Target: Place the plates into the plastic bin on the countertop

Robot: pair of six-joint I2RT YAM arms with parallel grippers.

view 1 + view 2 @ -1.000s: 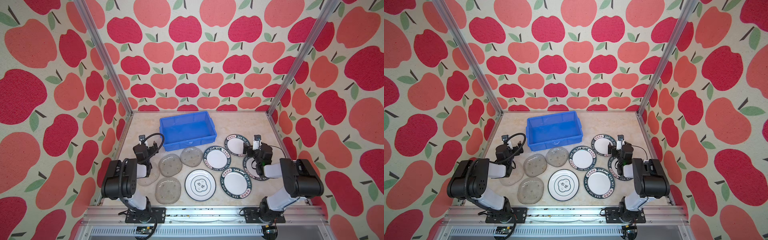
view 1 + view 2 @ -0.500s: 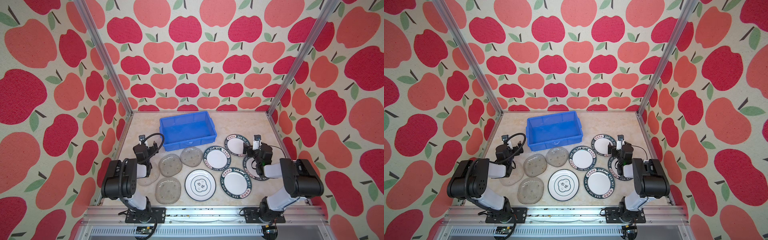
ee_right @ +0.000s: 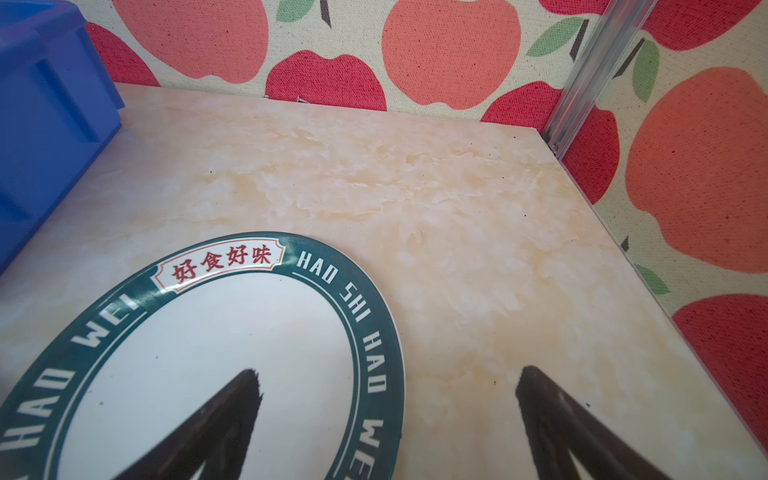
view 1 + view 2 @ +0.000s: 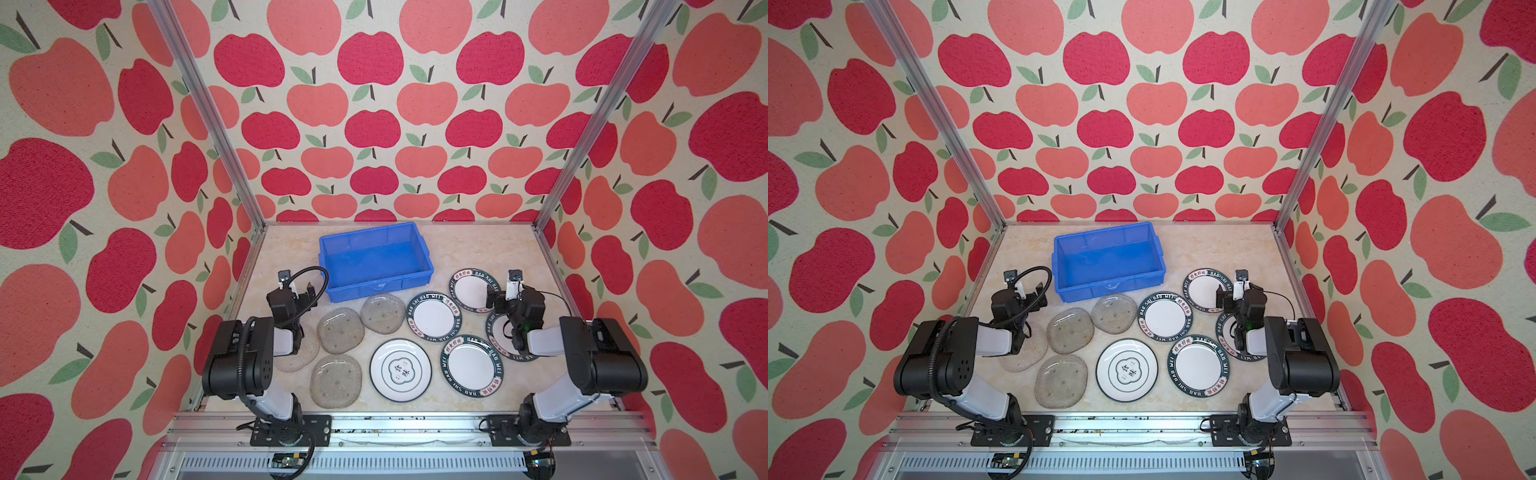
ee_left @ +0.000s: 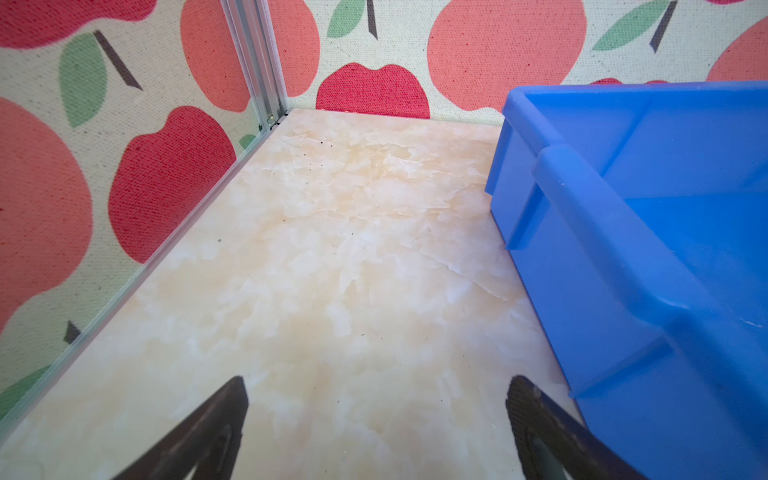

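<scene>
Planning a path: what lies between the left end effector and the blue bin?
Bare countertop alone separates left end effector from blue bin; left wrist view.

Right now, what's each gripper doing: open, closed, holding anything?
Left gripper: open, holding nothing.
Right gripper: open, holding nothing.
</scene>
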